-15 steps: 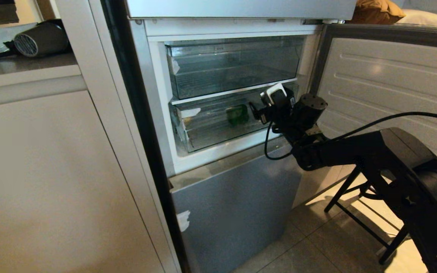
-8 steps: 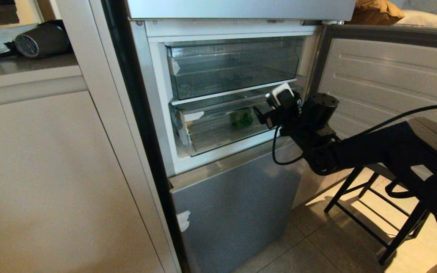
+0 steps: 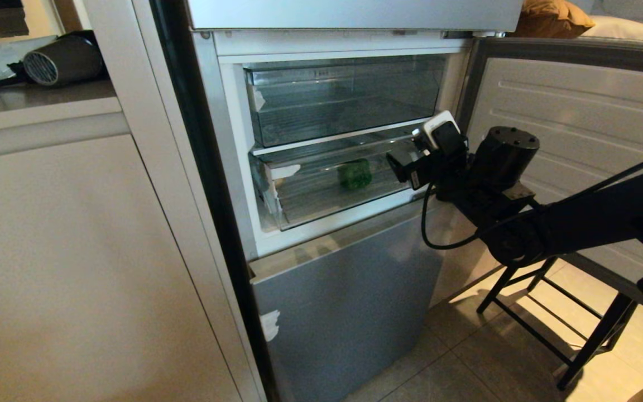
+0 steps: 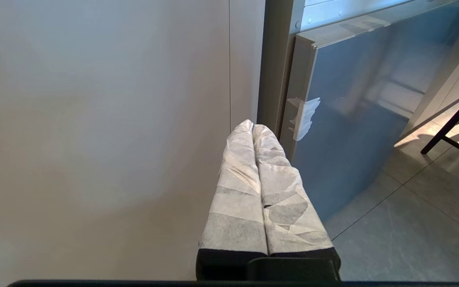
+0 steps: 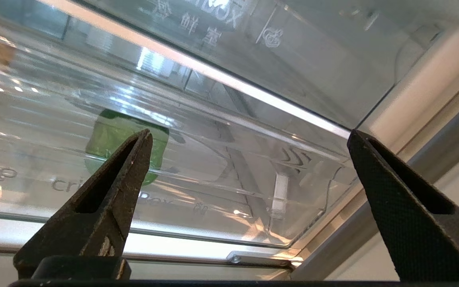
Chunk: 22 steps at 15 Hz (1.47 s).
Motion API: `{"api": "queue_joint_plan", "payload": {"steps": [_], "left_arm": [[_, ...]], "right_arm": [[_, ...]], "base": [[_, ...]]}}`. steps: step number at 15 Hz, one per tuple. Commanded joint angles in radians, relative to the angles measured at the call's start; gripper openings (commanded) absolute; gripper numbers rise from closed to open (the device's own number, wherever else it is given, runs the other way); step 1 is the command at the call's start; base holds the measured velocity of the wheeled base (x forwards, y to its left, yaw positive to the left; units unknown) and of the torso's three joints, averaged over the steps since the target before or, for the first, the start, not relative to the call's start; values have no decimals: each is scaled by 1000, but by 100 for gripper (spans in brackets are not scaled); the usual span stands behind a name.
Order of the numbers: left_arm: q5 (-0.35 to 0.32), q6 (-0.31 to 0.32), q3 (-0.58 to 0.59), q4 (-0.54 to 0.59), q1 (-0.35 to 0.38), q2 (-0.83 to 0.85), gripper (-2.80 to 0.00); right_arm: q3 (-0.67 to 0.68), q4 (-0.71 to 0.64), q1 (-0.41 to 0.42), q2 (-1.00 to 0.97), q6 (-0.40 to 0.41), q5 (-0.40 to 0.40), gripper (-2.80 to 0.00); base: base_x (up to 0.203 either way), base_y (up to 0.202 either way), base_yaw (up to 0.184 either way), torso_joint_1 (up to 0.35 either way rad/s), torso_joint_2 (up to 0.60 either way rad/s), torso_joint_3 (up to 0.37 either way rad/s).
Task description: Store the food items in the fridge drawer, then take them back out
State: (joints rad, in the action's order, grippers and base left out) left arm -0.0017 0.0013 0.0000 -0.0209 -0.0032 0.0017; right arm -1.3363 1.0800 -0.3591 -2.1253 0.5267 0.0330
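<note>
Already stored, the bell pepper (image 3: 354, 174) sits mid-floor in the fridge drawer (image 3: 299, 215) (potato not clearly visible); the right tool (image 5: 249, 167), spread wide and empty, faces the drawer's front; retrieval remains.

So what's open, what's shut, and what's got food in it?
lower clear drawer: pulled out slightly, holds the green pepper
upper clear drawer: pushed in, looks empty
fridge door: swung open
bottom grey panel: shut
right gripper: open, empty, outside the lower drawer
left gripper: shut, parked low
</note>
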Motion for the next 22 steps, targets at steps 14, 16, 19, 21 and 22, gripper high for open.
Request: {"api": "queue_joint_plan", "payload": {"steps": [14, 16, 19, 21, 22], "left_arm": [[0, -1, 11, -1, 0, 0, -280], [0, -1, 11, -1, 0, 0, -280], [0, 0, 11, -1, 0, 0, -280], [0, 0, 11, -1, 0, 0, -280], [0, 0, 11, -1, 0, 0, -280]], "right_arm": [[-197, 32, 16, -197, 0, -24, 0], [-218, 14, 22, -213, 0, -24, 0], [-269, 3, 26, -244, -12, -25, 0], [-299, -9, 31, -261, -18, -26, 0], [-307, -9, 31, -265, -19, -25, 0]], "base": [[0, 0, 0, 0, 0, 0], [0, 0, 0, 0, 0, 0], [0, 0, 0, 0, 0, 0], [0, 0, 0, 0, 0, 0], [0, 0, 0, 0, 0, 0]]}}
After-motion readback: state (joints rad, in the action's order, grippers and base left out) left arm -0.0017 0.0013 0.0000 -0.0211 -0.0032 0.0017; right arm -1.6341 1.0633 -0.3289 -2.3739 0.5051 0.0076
